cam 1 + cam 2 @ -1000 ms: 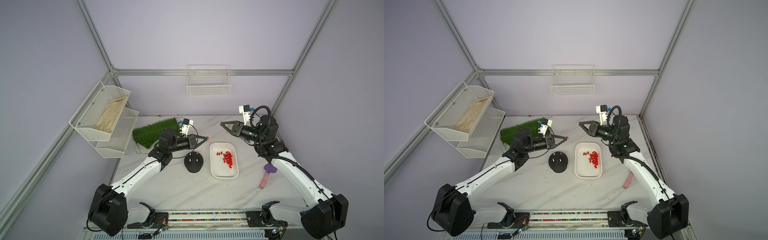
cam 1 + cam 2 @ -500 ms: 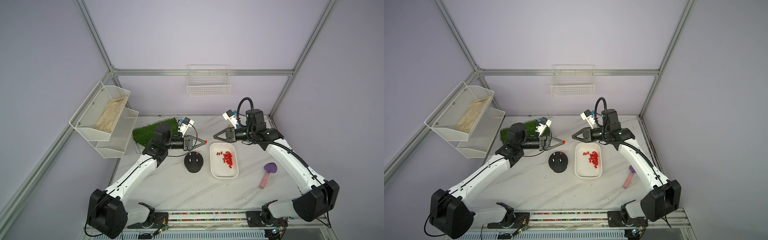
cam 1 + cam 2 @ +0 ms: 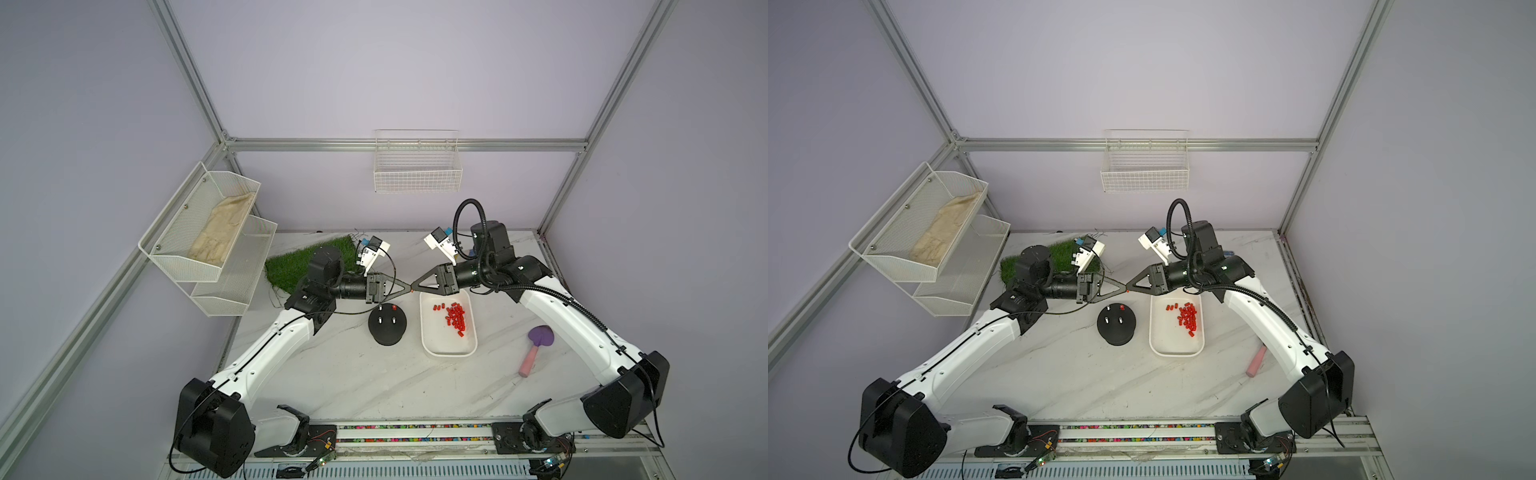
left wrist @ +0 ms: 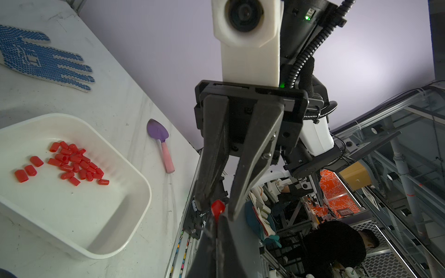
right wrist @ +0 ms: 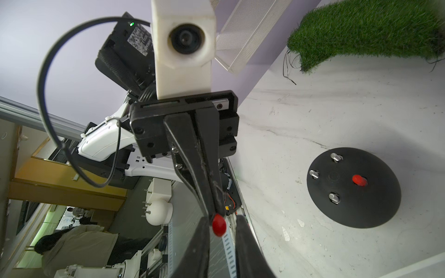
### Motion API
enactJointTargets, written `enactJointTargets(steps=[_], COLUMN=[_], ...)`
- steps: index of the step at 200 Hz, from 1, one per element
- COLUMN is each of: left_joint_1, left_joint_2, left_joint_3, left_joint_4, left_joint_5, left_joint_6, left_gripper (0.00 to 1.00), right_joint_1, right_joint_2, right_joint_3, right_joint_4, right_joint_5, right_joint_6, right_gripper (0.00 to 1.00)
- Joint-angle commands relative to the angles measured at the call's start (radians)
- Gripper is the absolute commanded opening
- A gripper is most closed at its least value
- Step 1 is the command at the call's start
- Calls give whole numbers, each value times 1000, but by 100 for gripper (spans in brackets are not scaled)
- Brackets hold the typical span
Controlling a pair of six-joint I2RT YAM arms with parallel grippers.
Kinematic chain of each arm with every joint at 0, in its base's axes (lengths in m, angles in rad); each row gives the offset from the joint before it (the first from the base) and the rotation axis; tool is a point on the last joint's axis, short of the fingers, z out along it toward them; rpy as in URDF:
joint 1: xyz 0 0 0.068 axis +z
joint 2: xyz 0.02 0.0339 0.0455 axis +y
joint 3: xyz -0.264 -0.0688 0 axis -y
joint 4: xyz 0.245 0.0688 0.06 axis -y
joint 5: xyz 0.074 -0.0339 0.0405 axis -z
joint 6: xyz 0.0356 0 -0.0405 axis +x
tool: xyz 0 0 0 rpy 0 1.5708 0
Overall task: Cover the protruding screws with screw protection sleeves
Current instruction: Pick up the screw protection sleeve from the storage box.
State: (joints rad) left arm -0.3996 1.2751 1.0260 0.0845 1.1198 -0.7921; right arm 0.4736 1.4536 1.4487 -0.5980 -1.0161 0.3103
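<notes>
Pinching one red sleeve [image 5: 218, 225] at its very tips, the left gripper [image 5: 215, 210] is clamped on it in mid-air. The right gripper [image 4: 216, 213] faces it tip to tip, its fingers [image 5: 245, 243] parted on either side of that sleeve with a gap showing. Near the meeting point, on the table [image 3: 374, 374], sits the black dome base [image 3: 387, 328]. Three protruding screws [image 5: 313, 173] stand bare and one wears a red cap [image 5: 359, 180]. Just beside it, the white tray [image 3: 449, 354] holds the loose sleeves [image 3: 456, 318].

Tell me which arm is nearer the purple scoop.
Right. The right arm runs just beside the scoop; the left arm lies across the white tray and black dome from it.
</notes>
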Motion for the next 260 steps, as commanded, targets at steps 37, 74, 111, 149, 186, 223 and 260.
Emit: enactJointTargets(steps=[37, 74, 111, 149, 186, 223, 260], left_joint_1=[0, -1, -1, -1, -1, -1, 8], left_joint_2=[-26, -28, -21, -25, -23, -27, -38], left_joint_3=[34, 34, 31, 26, 20, 14, 13], left_joint_4=[30, 30, 30, 30, 30, 27, 8], left_joint_5=[17, 13, 16, 12, 12, 2, -21], left_joint_6=[11, 11, 10, 11, 13, 14, 27], left_gripper=[0, 0, 0, 0, 0, 5, 27], right_joint_1=[10, 11, 11, 12, 11, 11, 11], right_joint_2=[1, 2, -4, -5, -1, 2, -8], right_joint_3=[25, 22, 11, 2, 1, 4, -6], right_joint_4=[20, 15, 60, 89, 89, 60, 69], right_joint_5=[-26, -32, -41, -50, -47, -15, 26], right_joint_6=[-11, -18, 11, 30, 30, 6, 2], right_gripper=[17, 15, 19, 15, 12, 10, 8])
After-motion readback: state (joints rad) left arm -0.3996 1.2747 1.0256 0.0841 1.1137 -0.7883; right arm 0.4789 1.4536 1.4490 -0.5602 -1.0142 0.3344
